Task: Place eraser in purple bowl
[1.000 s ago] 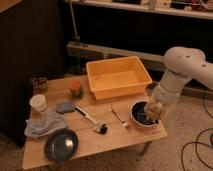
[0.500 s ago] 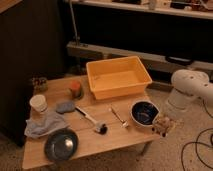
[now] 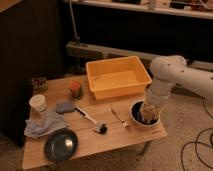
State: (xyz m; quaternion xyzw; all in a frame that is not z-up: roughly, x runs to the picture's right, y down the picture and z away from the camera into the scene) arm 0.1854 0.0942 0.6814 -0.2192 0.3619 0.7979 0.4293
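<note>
The eraser cannot be made out; the gripper, its fingers closed, hangs inside the purple bowl at the right end of the wooden table. Just beyond it, a yellow tray holds nothing visible. A grey-blue bowl sits at the near left, beside a crumpled cloth and a white cup.

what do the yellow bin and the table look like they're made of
Yellow bin: likely moulded plastic, given its uniform colour and rounded rim. Table: pale wood or wood-look top, matte. The gripper sits over the purple bowl at the table's right end.
</note>
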